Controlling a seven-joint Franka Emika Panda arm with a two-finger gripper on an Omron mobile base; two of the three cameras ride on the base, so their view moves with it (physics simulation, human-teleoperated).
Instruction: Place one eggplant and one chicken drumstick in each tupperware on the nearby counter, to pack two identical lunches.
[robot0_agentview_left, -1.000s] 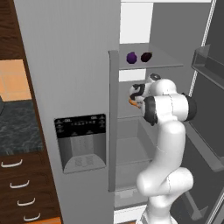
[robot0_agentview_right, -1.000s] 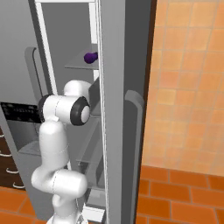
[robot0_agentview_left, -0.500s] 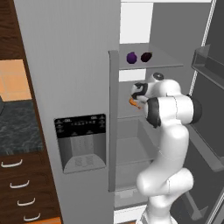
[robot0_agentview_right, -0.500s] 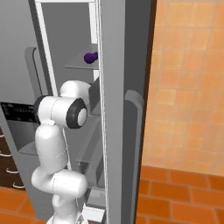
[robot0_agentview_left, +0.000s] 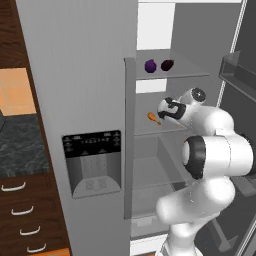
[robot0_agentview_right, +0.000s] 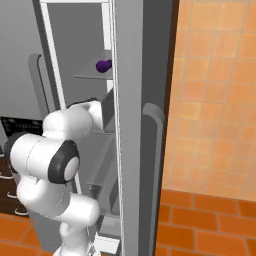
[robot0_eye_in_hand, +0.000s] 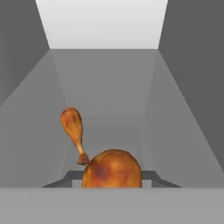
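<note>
My gripper (robot0_eye_in_hand: 111, 178) is shut on a chicken drumstick (robot0_eye_in_hand: 112, 169), whose round orange-brown end bulges between the dark fingertips. A second chicken drumstick (robot0_eye_in_hand: 72, 127) lies further in on the grey fridge shelf, up and to the left, bone end toward me. In the left base view the hand (robot0_agentview_left: 170, 109) reaches onto the fridge's middle shelf, with an orange drumstick (robot0_agentview_left: 153, 118) at its tip; which of the two it is I cannot tell. Two dark-purple eggplants (robot0_agentview_left: 150, 65) (robot0_agentview_left: 167, 65) sit on the shelf above; one eggplant (robot0_agentview_right: 103, 65) appears from the right. The tupperware is out of view.
The fridge's left door (robot0_agentview_left: 85, 115) with its dispenser panel stands close beside the arm; the right door (robot0_agentview_right: 142, 125) swings open on the other side. The dark speckled counter (robot0_agentview_left: 20, 145) with wooden drawers lies left of the fridge. Shelf walls hem the hand in.
The jaws have closed on the near drumstick. The arm's elbow has dropped clearly lower; the eggplants have stayed put.
</note>
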